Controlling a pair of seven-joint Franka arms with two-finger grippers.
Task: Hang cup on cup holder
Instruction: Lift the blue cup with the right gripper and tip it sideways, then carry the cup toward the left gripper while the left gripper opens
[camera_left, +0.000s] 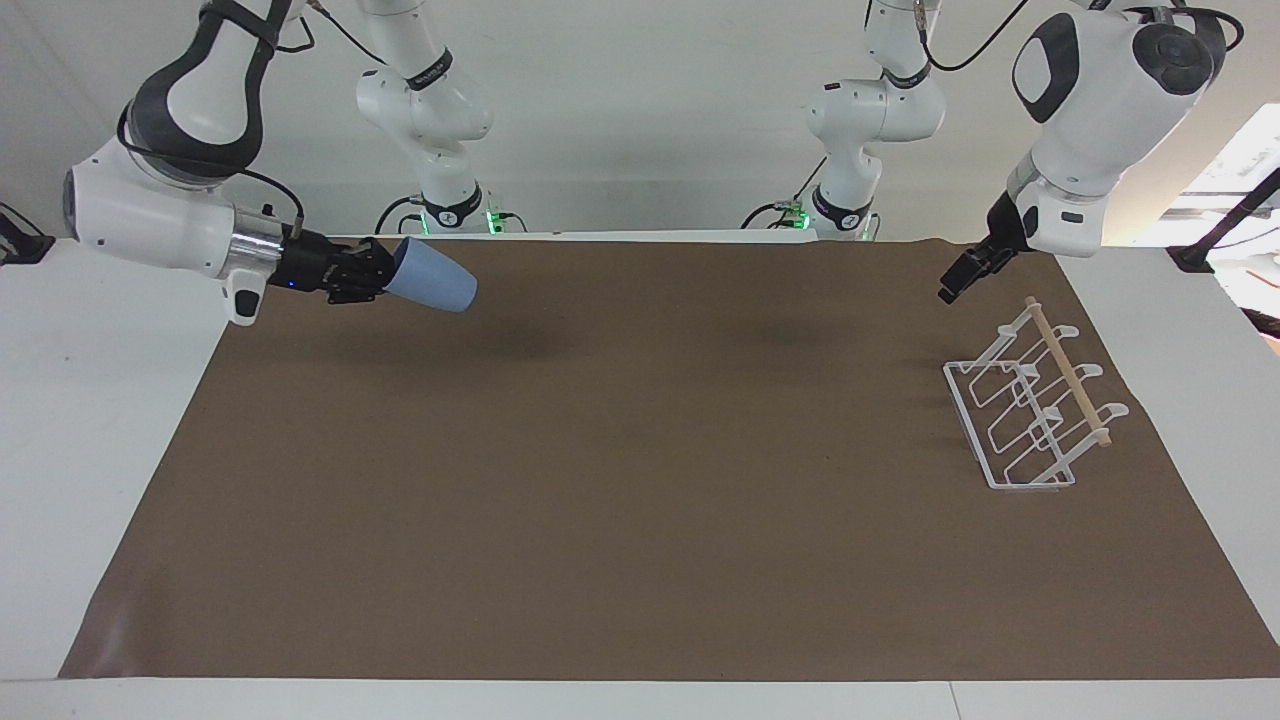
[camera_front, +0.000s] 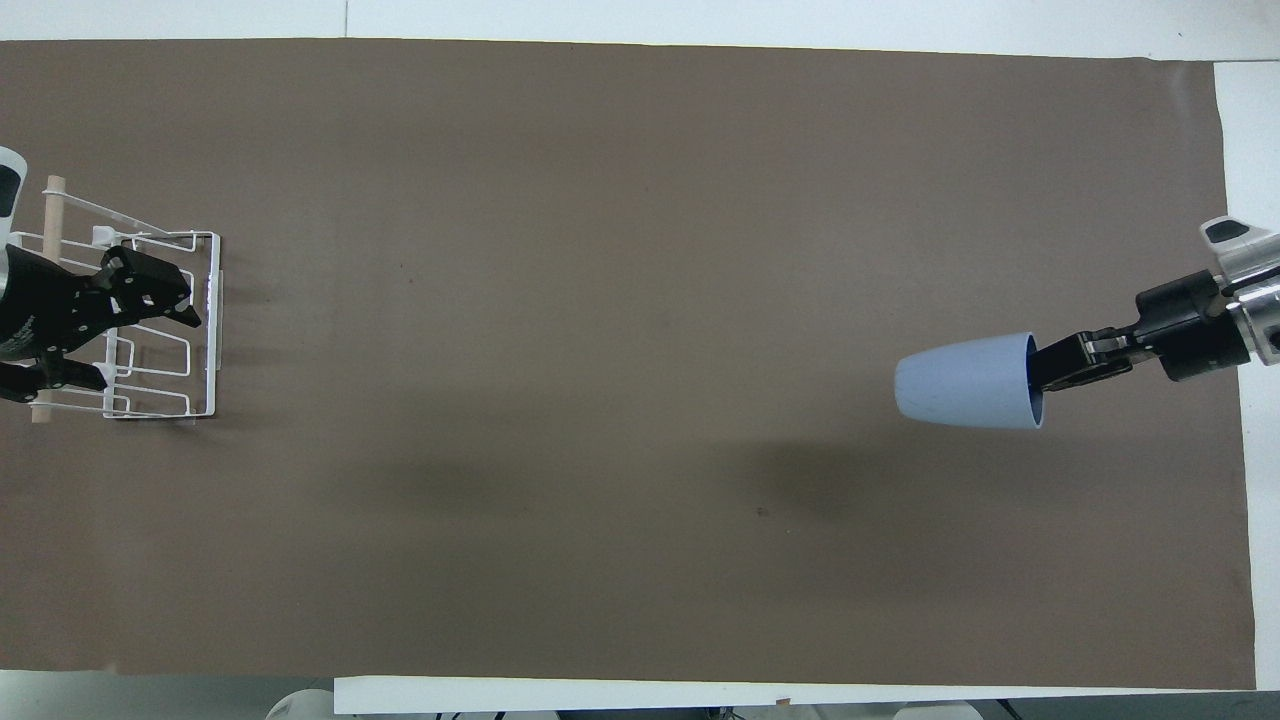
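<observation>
The brown table mat (camera_left: 640, 480) is covering almost the whole white table (camera_left: 90, 420), and both grippers are hanging in the air above it.

The right arm (camera_left: 170, 215) is reaching in from the right arm's end of the table, with its forearm lying nearly level. The right gripper (camera_left: 385, 272) is pinching the rim of the light-blue cup (camera_left: 432, 278): one finger is going inside the mouth and the other is staying outside the wall. The cup is lying on its side in the air, clear of the mat, with its closed bottom pointing away from the gripper toward the middle of the table. In the overhead view the cup (camera_front: 965, 381) is sticking straight out in front of the right gripper (camera_front: 1045, 365), and its shadow is falling on the mat below.

The left arm (camera_left: 1090, 100) is moving at the left arm's end. The left gripper (camera_left: 955, 283) is hanging above the white wire cup holder (camera_left: 1030, 410), not touching it; in the overhead view its fingers (camera_front: 150, 290) are standing spread apart and holding nothing. The cup holder is standing on the mat under this gripper, with its thin wooden rod (camera_left: 1067, 372) lying across the top of the prongs, well apart from the cup.
</observation>
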